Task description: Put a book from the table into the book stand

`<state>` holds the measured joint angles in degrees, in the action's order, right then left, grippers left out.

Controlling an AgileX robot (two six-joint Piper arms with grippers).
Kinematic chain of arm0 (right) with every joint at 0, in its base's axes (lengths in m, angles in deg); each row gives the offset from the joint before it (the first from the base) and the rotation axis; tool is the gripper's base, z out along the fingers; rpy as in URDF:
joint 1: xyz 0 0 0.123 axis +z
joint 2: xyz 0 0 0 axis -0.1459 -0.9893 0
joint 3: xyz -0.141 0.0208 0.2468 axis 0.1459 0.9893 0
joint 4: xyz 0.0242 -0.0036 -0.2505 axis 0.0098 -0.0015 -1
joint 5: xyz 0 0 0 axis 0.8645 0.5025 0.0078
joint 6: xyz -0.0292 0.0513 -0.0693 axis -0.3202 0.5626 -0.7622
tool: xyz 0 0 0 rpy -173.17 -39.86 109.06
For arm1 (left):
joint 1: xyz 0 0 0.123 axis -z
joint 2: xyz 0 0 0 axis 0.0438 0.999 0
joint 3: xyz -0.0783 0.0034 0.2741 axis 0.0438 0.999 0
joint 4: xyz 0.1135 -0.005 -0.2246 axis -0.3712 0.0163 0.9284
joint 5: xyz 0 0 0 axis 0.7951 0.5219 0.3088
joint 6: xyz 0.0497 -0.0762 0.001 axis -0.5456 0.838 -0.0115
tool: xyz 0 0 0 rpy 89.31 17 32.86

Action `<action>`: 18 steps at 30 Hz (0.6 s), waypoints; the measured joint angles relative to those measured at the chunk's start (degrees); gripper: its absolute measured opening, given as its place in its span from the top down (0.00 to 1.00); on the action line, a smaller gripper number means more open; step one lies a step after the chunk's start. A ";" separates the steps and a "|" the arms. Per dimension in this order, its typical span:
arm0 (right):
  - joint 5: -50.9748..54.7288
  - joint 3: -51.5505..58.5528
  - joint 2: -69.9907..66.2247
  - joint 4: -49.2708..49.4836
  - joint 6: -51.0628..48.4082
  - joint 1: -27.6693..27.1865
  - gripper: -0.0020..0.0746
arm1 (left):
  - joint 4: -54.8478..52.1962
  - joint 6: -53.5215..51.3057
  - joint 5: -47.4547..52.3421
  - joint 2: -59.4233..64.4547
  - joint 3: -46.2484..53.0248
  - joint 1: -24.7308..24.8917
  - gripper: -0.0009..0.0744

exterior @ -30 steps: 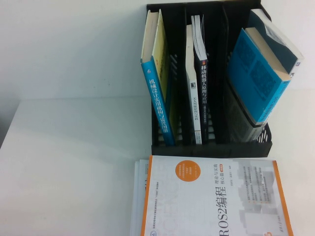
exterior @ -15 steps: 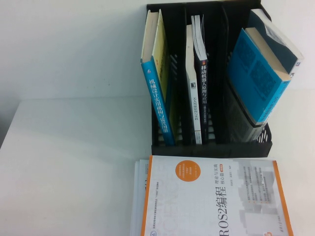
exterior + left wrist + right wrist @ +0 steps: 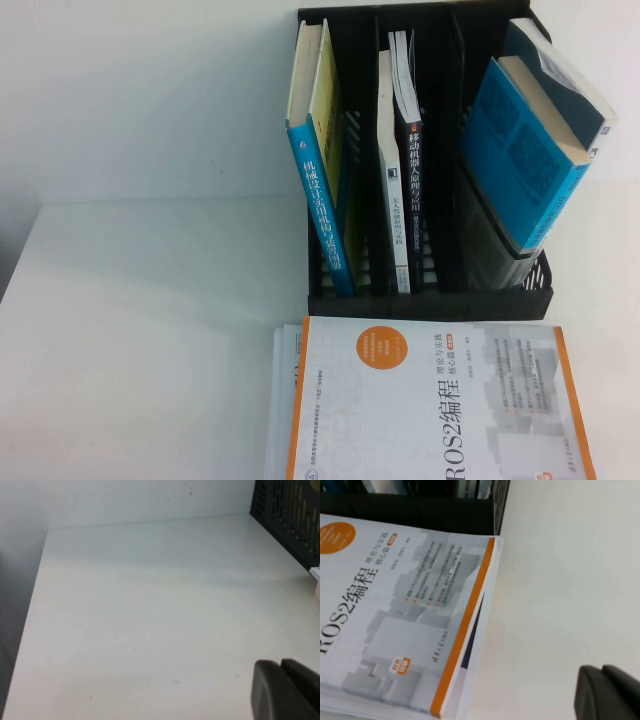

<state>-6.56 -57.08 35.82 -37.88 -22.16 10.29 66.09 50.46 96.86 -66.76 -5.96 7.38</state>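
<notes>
Thick blue-and-grey paperback book [image 3: 530, 150] leans tilted in the rightmost slot of the black slatted plastic book stand [image 3: 430, 300] at the far edge of the white bench [image 3: 150, 340]. Left gripper [image 3: 287, 690] hangs over bare bench, fingers together and empty. Right gripper [image 3: 610, 692] hangs beside the white-and-orange ROS2 book [image 3: 395, 615], fingers apparently together.

High view: looks down from a raised spot on the robot's side, taking in the table [image 3: 150, 330], the book stand [image 3: 430, 290] at the far edge and the ROS2 book [image 3: 430, 400] nearest the camera.
Left wrist view: sits low over the bare table [image 3: 140, 620], facing along it toward the wall; the left gripper [image 3: 285, 690] fills a corner, its fingers together.
Right wrist view: close above the ROS2 book [image 3: 395, 620]; the right gripper [image 3: 607, 692] looks closed, perhaps.
Shared: the book stand [image 3: 287, 520] corner appears in all three.
</notes>
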 joint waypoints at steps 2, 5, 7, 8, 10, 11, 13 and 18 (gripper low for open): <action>0.00 0.00 0.00 0.00 0.00 0.00 0.98 | 0.00 0.00 0.00 0.00 0.00 0.00 0.99; -0.25 0.55 0.95 0.10 0.00 0.00 0.98 | -0.11 0.00 0.00 0.00 0.00 0.00 0.99; -0.51 2.04 3.04 -0.15 0.00 0.00 0.98 | -0.11 0.00 0.00 -0.04 0.00 0.00 0.99; -0.81 3.02 4.60 -0.73 0.24 0.00 0.98 | -0.11 0.00 0.00 -0.04 0.00 0.00 0.99; -2.78 5.22 8.01 -3.46 1.69 0.00 0.98 | -0.11 0.00 0.00 -0.04 0.00 0.00 0.99; -4.41 6.58 10.16 -5.53 2.90 0.00 0.98 | -0.11 0.00 0.00 -0.04 0.00 -0.03 0.99; -7.31 8.85 14.61 -9.54 5.68 0.00 0.98 | -0.11 0.00 0.00 -0.13 0.00 -0.03 0.99; -13.02 14.57 17.07 -14.00 11.94 0.00 0.98 | -0.11 0.37 0.09 -0.18 0.00 -0.13 0.99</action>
<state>-19.58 -42.51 52.89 -51.89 -10.21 10.29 65.98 50.83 96.95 -66.94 -5.96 7.25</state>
